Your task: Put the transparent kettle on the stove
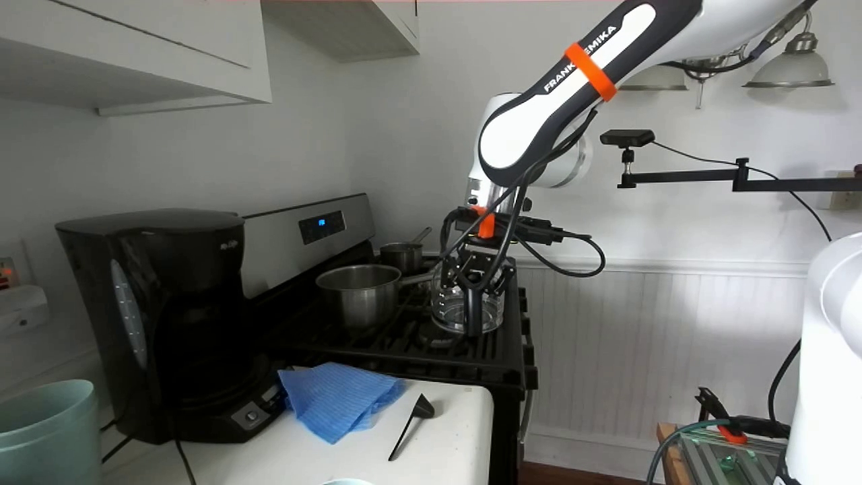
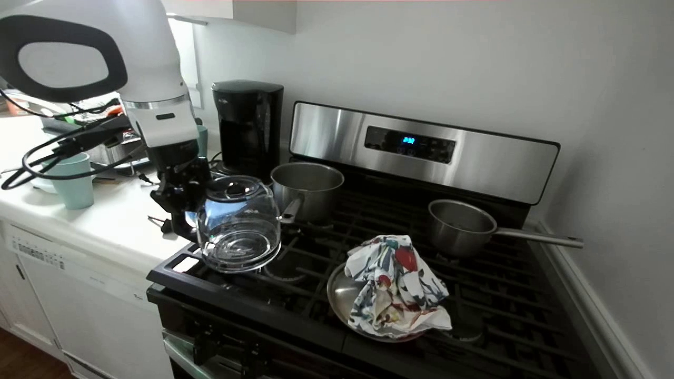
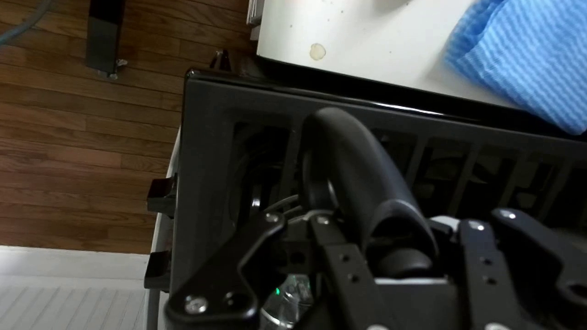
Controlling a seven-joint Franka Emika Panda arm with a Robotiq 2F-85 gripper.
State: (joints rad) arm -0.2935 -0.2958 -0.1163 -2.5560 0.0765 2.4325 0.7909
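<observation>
The transparent kettle (image 1: 446, 311) is a clear glass vessel with a dark handle, seen in both exterior views (image 2: 241, 223). It is over the front corner of the black stove (image 2: 284, 310), on the counter side. I cannot tell whether its base touches the grates. My gripper (image 1: 475, 283) is at the kettle's handle, also in an exterior view (image 2: 184, 221). In the wrist view the gripper (image 3: 396, 224) has its fingers on both sides of the dark handle, shut on it. The glass body is mostly hidden there, under the gripper. The stove's dark edge (image 3: 206, 137) shows around the handle.
A steel pot (image 2: 308, 197) is behind the kettle. A smaller pot (image 2: 461, 231) and a pan with a patterned cloth (image 2: 397, 289) are also on the stove. A coffee maker (image 1: 168, 323), blue cloth (image 1: 343, 397) and black scoop (image 1: 412, 424) are on the white counter (image 1: 465, 431).
</observation>
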